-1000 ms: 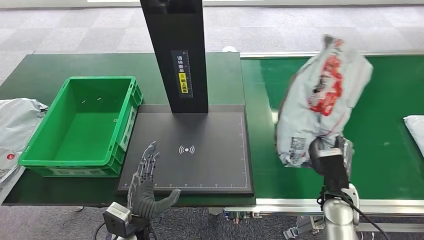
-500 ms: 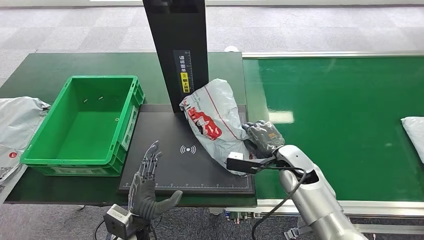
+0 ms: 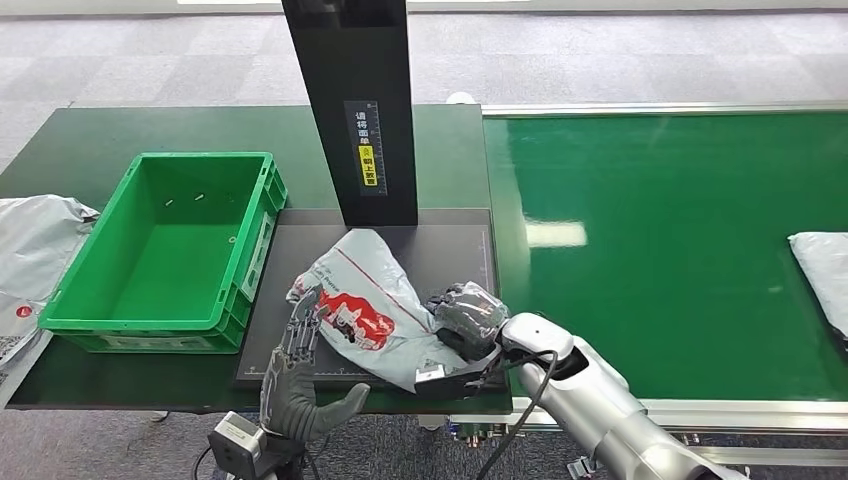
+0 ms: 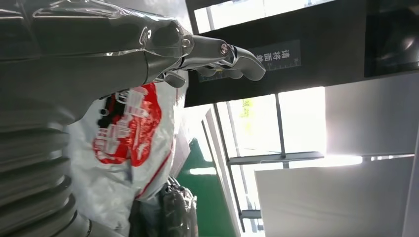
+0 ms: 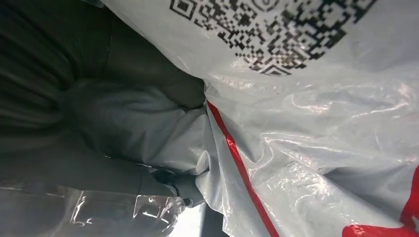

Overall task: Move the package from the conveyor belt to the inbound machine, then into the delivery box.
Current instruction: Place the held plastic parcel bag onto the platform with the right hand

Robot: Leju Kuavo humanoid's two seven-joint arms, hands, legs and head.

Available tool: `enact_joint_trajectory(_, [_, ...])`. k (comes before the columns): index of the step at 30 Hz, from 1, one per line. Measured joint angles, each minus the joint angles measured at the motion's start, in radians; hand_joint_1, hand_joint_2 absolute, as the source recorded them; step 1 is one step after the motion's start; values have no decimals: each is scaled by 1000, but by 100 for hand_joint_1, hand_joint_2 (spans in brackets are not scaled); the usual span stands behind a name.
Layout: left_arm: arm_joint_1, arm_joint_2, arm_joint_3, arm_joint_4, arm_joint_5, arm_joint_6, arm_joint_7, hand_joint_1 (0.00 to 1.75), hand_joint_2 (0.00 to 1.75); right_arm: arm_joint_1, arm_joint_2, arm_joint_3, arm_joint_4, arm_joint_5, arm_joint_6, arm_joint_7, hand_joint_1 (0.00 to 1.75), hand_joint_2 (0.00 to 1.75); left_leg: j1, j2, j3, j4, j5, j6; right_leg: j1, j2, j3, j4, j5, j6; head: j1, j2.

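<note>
Now the right hand [image 3: 465, 312] grips the grey plastic package [image 3: 365, 318] on the black scanner platform [image 3: 455, 258], lower centre of frame; the left hand [image 3: 292, 378] hovers open-fingered beside it.

Head view looks down from high; both wrist views sit close against the package [image 3: 365, 315].

The black post [image 3: 362, 110] blocks the rear edge of the scanner plate [image 3: 455, 255]. The package [image 3: 365, 315] and right hand [image 3: 465, 315] cover the plate's front half. The green crate [image 3: 160, 250] flanks its left edge; its interior is open from above.
</note>
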Motion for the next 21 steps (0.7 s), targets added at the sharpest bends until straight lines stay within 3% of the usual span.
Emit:
enact_joint_trajectory(3, [0,-1,-1,0,6,2,2,0,175,0,9,43,0,8,-52,28,175,175,0,0,0,0,0,0,0,0,0,0,0,0,0,0])
enact_joint_trajectory(7, [2,-1,-2,-3,20,9,7,0,175,6,21,77,3,48,-235,111,0,175,0,0,0,0,0,0,0,0,0,0,0,0,0,0])
enact_joint_trajectory(10, [3,-1,-2,-5,36,10,9,0,175,14,26,78,3,42,-412,141,0,175,0,-1,-1,0,0,0,0,-1,0,0,0,0,0,0])
enact_joint_trajectory(13, [3,-1,-2,-5,42,11,9,0,175,23,27,52,-4,13,-523,151,0,175,0,-1,-1,0,0,0,0,-1,0,0,0,0,0,0])
enact_joint_trajectory(17, [0,-1,-3,-5,42,19,11,0,175,48,33,-16,-27,-37,-597,145,0,175,-1,-1,-1,0,0,0,0,-1,0,0,0,0,0,0])
enact_joint_trajectory(21, [-1,-1,-4,-5,47,36,15,0,175,94,47,-110,-69,-204,-599,35,0,175,-1,-1,-1,0,0,0,0,-1,-1,0,0,0,0,0])
